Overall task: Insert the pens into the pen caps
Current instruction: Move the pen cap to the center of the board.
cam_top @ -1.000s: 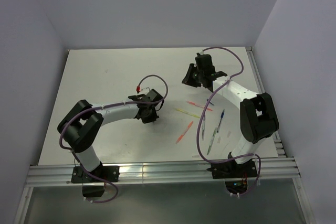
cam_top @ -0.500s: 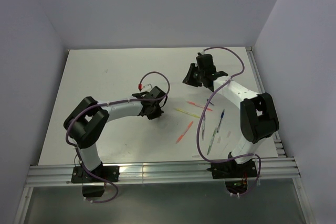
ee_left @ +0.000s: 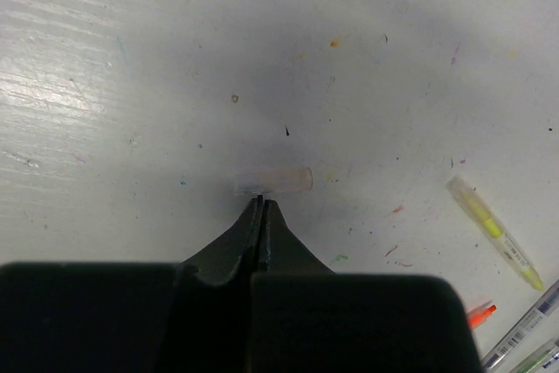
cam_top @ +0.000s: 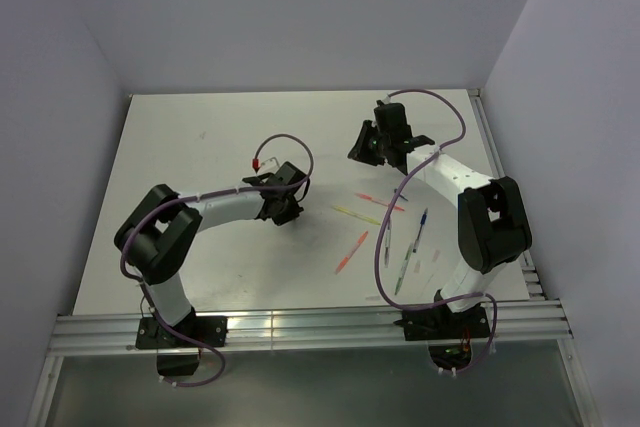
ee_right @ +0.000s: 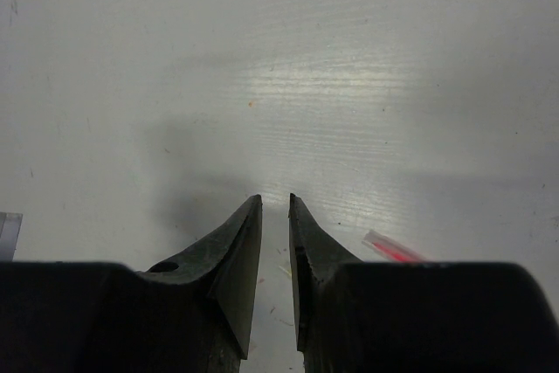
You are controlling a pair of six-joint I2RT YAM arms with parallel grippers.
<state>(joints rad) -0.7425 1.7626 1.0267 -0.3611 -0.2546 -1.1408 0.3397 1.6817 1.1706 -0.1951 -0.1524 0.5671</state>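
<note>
The left jaws are closed and empty, tips just beside a clear cap (ee_left: 272,182) lying on the desk (ee_left: 131,58); the right jaws stand narrowly parted, holding nothing; the pens (cam_top: 352,251) lie scattered near the right arm.

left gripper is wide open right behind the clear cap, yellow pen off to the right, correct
No: the left gripper is shut, tips pressed together, right behind the clear cap, yellow pen off to the right. The left wrist view shows it.
</note>
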